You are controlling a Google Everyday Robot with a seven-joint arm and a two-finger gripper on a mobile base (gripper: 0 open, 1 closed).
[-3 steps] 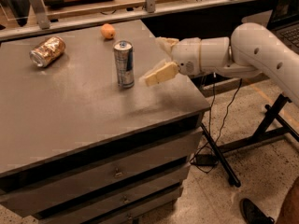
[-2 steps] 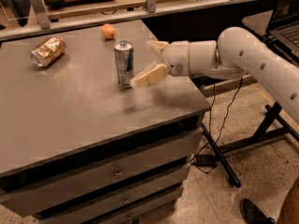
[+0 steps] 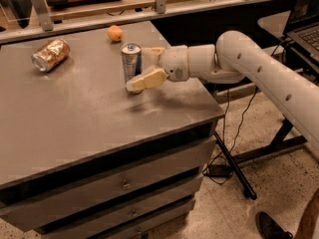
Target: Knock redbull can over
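The redbull can, slim, blue and silver, stands upright on the grey table near its right side. My gripper reaches in from the right on a white arm and is open. Its near finger lies low in front of the can's base, its tip at or against the can. The far finger shows just right of the can's top. The can's lower right side is hidden by the near finger.
A gold-brown dented can lies on its side at the back left. An orange sits behind the redbull can. The table's right edge is close under the arm. A laptop and cables are at the right.
My gripper has moved left along the table and now reaches the redbull can's side. The can still stands upright in the same spot.
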